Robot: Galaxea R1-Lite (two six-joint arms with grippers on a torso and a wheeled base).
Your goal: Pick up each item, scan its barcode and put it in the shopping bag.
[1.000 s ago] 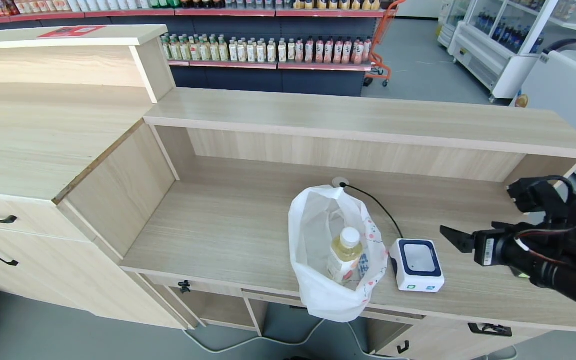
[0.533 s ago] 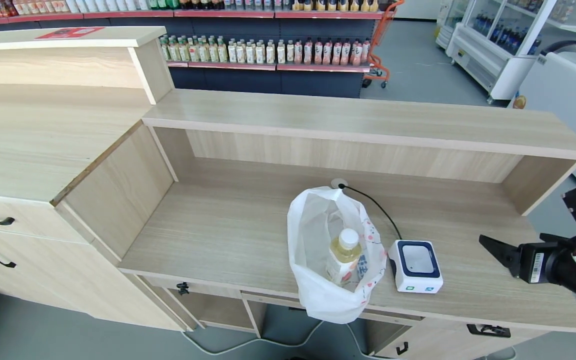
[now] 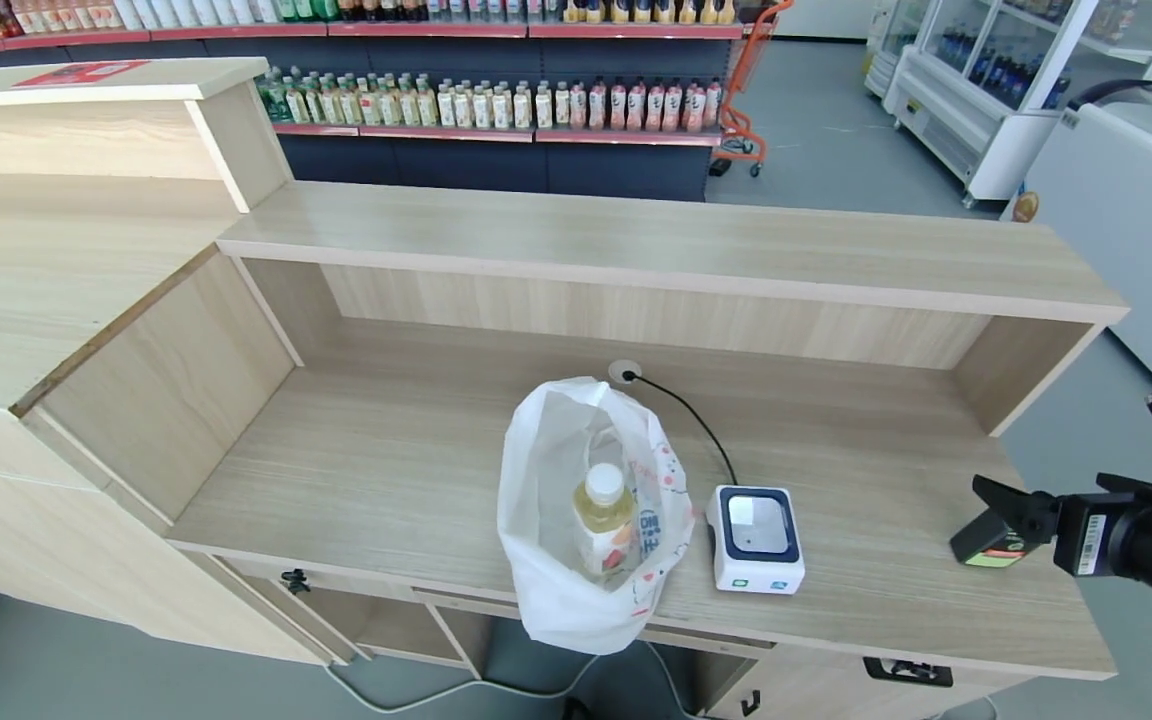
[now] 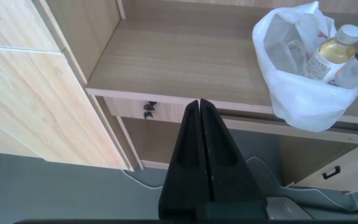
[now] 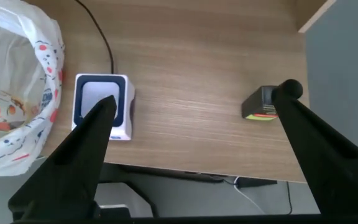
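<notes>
A white shopping bag (image 3: 561, 590) stands open near the counter's front edge, with a yellow drink bottle (image 3: 603, 508) upright inside it. The bag (image 4: 303, 93) and bottle (image 4: 334, 53) also show in the left wrist view. Just right of the bag sits the white, blue-framed scanner (image 3: 757, 537). A small dark item with a red and green label (image 3: 986, 549) lies on the counter's right end. My right gripper (image 5: 197, 96) hangs open above the counter, one fingertip beside that item (image 5: 261, 104). My left gripper (image 4: 199, 106) is shut on nothing, in front of the counter, well above the level of its top.
The scanner's black cable (image 3: 681, 410) runs back to a hole in the counter (image 3: 386, 450). A raised ledge (image 3: 656, 240) walls the back, a taller cabinet (image 3: 56, 260) the left. Drawers sit under the front edge. Shelves and freezers stand beyond.
The head camera has turned, so everything shows further left. My right arm has drawn back to the right, off the scanner side, uncovering the small labelled item on the counter.
</notes>
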